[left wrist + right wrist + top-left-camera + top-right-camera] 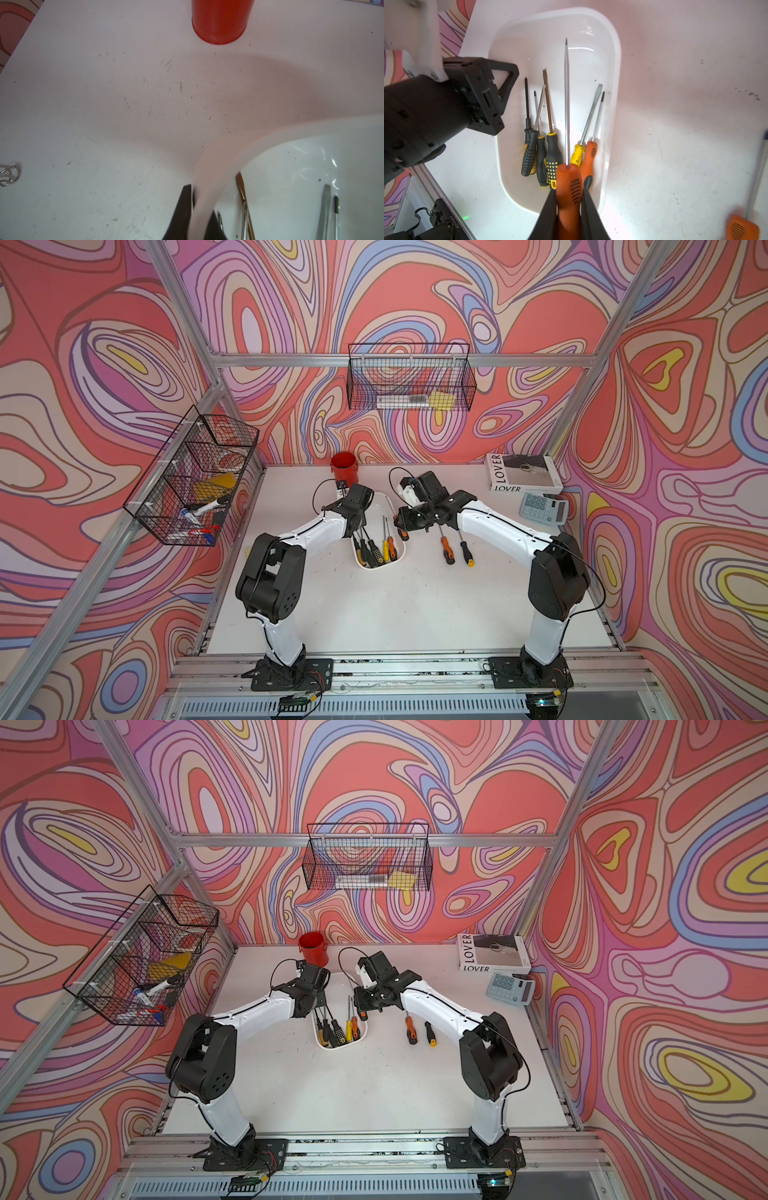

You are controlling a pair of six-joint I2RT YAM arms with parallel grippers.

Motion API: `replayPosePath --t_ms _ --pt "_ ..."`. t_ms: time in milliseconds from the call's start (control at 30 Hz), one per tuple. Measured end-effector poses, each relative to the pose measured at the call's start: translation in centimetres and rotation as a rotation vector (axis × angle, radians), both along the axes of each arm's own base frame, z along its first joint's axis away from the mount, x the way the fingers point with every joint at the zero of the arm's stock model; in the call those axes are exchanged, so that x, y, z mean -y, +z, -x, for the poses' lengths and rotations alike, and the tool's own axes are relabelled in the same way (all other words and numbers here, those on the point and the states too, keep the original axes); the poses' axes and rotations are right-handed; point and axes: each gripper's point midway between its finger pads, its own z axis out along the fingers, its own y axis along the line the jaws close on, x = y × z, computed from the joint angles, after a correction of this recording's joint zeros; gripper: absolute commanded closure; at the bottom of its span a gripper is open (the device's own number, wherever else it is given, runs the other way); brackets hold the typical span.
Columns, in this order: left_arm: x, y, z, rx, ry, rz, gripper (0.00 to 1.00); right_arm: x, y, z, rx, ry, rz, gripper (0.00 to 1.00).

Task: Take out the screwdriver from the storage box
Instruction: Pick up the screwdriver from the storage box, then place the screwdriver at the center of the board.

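9 screwdrivers (553, 158), 2 wire baskets (361, 377), 1 storage box (614, 62), 1 red cup (344, 466).

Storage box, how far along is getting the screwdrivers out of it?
Done: an orange-and-black screwdriver and a black-and-yellow screwdriver lie on the table beside the storage box. In hand: the right claw is shut on an orange-handled screwdriver above the box, while the left claw pinches the box rim. Left: set that one down; several other screwdrivers lie inside.
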Motion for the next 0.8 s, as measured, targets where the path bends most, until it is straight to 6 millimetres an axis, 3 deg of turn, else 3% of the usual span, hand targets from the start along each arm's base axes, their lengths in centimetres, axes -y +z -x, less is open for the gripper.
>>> replayPosePath --t_ms 167,333,800 --pt "0.0 0.0 0.0 0.000 0.000 0.001 1.00 2.9 0.0 -0.1 0.003 -0.061 0.034 1.00" --pt "0.0 0.0 0.0 0.000 0.000 0.001 1.00 6.4 -3.4 -0.3 -0.060 -0.144 0.131 1.00" --pt "-0.1 -0.2 0.1 -0.004 0.000 -0.002 1.00 9.5 -11.0 0.1 -0.193 -0.231 0.348 1.00"
